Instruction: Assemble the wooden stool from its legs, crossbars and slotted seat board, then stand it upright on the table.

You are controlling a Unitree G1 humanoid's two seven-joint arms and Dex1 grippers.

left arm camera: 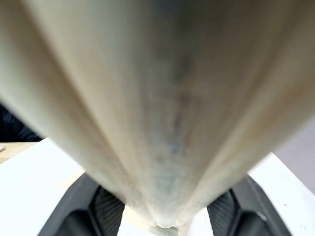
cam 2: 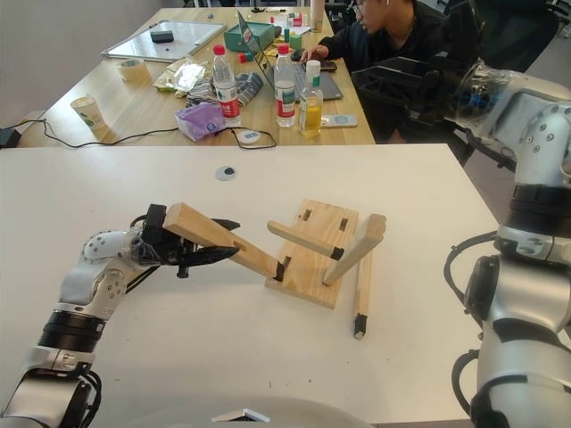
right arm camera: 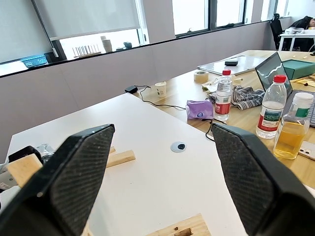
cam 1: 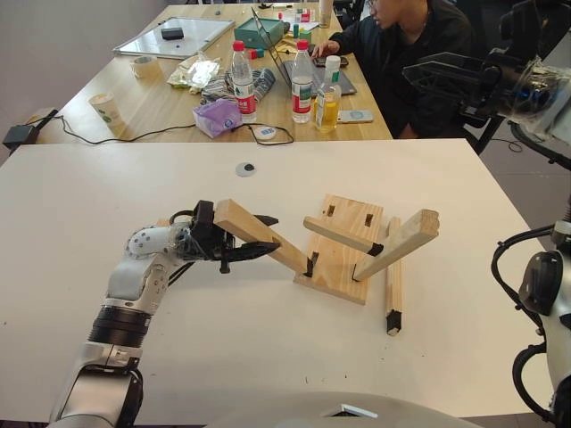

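Pale wooden stool leg (cam 1: 281, 248) slants across the white table (cam 1: 89, 196), its long axis running down and rightward from the left gripper (cam 1: 252, 237), which is clamped on its upper end, to the near-left corner of the slotted seat board (cam 1: 341, 269). The left wrist view looks along that leg, with dark pads (left arm camera: 106, 216) flanking it. A crossbar crosses above the board. A second leg (cam 1: 406, 239) tilts up to the right, and a thin bar (cam 1: 393, 294) lies beside it. Far right and raised, the right gripper (right arm camera: 162, 147) gapes wide, holding nothing.
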